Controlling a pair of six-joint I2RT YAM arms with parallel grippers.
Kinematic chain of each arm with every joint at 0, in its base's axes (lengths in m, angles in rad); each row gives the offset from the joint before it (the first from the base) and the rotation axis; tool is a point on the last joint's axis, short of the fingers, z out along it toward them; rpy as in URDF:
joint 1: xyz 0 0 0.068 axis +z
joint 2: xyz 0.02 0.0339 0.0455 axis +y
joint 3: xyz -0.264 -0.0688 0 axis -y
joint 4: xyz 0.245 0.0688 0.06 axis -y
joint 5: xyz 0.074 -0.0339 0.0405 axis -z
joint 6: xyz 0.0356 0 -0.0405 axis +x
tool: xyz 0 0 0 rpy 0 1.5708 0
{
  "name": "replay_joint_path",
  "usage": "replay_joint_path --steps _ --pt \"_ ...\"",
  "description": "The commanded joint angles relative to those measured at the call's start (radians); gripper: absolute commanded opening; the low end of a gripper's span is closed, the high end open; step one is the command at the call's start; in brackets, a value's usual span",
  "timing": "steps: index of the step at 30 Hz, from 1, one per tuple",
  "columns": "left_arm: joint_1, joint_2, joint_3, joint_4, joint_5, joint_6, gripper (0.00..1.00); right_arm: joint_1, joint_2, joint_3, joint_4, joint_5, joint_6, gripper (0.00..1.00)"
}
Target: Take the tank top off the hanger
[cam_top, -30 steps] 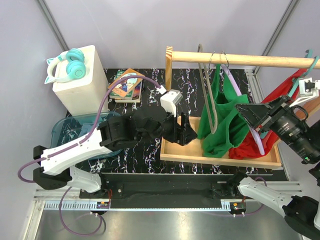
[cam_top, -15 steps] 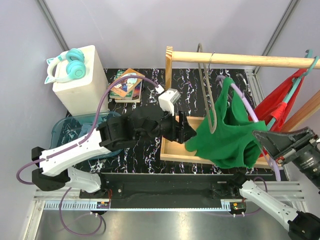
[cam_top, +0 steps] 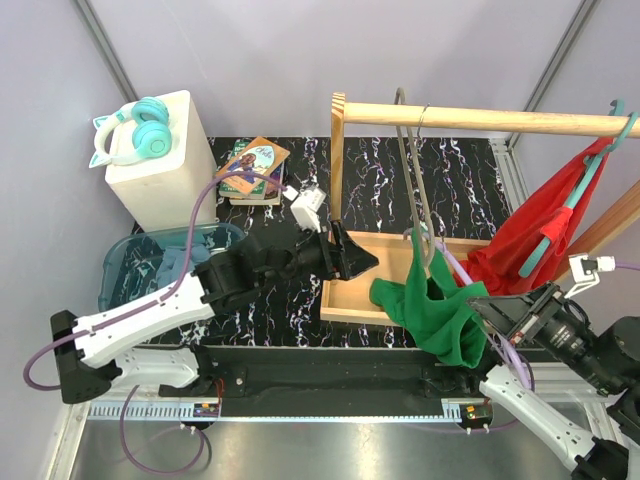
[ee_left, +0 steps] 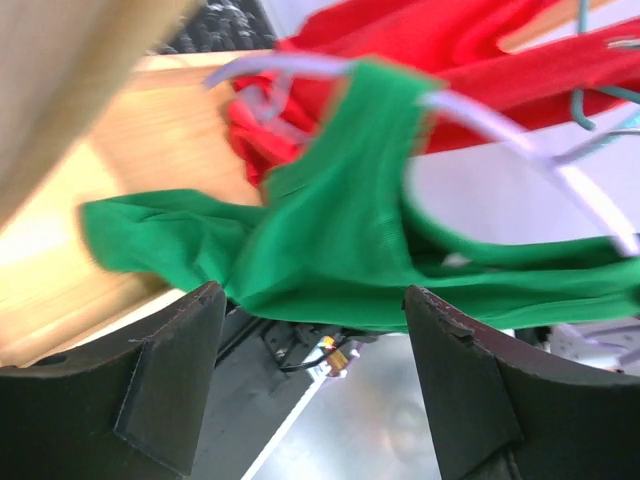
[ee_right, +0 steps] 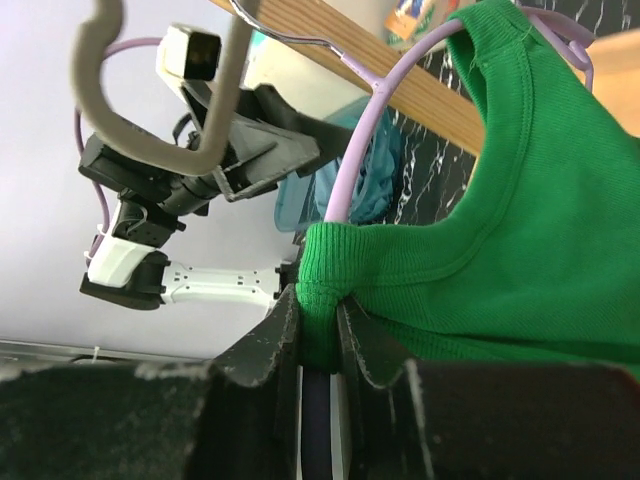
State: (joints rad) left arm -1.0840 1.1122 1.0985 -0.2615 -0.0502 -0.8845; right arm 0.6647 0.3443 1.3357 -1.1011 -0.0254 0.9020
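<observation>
At 4 o'clock from my left tool [cam_top: 356, 258] (jaws apart) hangs the tank top [cam_top: 440, 318] on its hanger [ee_right: 352, 175]; my right tool [ee_right: 320, 318], nearer, is clamped on its edge.

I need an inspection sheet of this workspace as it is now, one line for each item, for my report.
Surface: black marbled table, bearing a wooden tray.
Job's things: green tank top draped on lilac plastic hanger, apparently clear of the wooden rail.
Clutter: red garment on teal hanger; grey hanger; white box with teal headphones; books; blue bin.
Tools: left tool open, empty; right tool shut on the tank top's edge.
Cables: purple cable along left arm.
Surroundings: grey walls.
</observation>
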Motion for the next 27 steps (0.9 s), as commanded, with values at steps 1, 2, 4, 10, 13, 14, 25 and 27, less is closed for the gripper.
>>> replay_joint_path --steps 1,2,4,10,13,14,25,27 --pt "-0.002 0.057 0.009 0.230 0.099 -0.022 0.77 0.003 0.004 -0.009 0.084 -0.024 0.077 0.00" --pt "-0.004 0.064 0.005 0.255 0.104 -0.019 0.78 0.003 0.004 -0.021 0.078 -0.021 0.095 0.00" --pt "-0.004 0.098 0.000 0.319 0.131 -0.010 0.79 0.003 -0.002 -0.038 0.076 -0.016 0.115 0.00" --pt "-0.011 0.228 0.070 0.298 0.176 0.018 0.78 0.003 -0.004 -0.061 0.076 -0.018 0.158 0.00" --pt "-0.013 0.261 0.072 0.269 0.139 0.009 0.75 0.003 -0.013 -0.069 0.078 -0.025 0.166 0.00" --pt "-0.011 0.268 0.073 0.265 0.124 0.002 0.74 0.003 -0.019 -0.076 0.078 -0.024 0.179 0.00" --pt "-0.011 0.367 0.159 0.136 0.102 -0.025 0.56 0.003 -0.079 -0.101 0.070 -0.042 0.219 0.00" --pt "-0.013 0.388 0.187 0.096 0.099 -0.024 0.53 0.003 -0.076 -0.092 0.069 -0.060 0.213 0.00"
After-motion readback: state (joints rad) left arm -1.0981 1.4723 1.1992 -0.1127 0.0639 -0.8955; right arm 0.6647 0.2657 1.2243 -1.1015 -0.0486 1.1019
